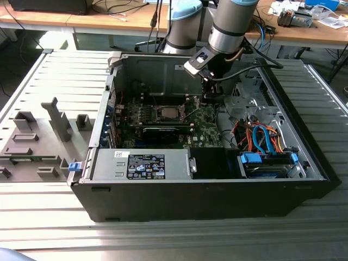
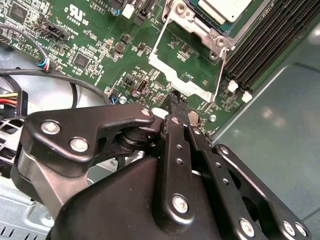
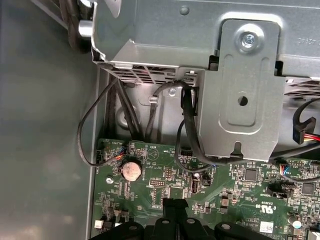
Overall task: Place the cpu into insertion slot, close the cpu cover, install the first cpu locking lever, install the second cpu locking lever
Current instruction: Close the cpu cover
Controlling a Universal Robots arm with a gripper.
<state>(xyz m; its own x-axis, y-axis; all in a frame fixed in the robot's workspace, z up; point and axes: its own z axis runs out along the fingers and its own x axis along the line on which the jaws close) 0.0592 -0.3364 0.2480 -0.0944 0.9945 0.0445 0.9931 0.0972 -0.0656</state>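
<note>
The cpu (image 2: 223,8) shows its silver-grey top and lies in the insertion slot (image 1: 166,113) on the green board. The cpu cover (image 2: 186,30) is swung open, and green board shows through its square window. My gripper (image 2: 176,101) hovers just past the free edge of the open cover, fingers (image 2: 175,135) pressed together with nothing between them. In the exterior view the gripper (image 1: 209,99) is low inside the computer case, to the exterior view's right of the slot. Its black fingertips (image 3: 174,206) hang over the board in the first wrist view.
Black memory slots (image 2: 270,40) run beside the socket. A metal drive bracket (image 3: 242,85) and black cables (image 3: 187,130) rise near the gripper. The open case (image 1: 109,98) holds a power supply (image 1: 144,164) and orange and blue cables (image 1: 258,138). Grey fixtures (image 1: 38,141) stand on the table.
</note>
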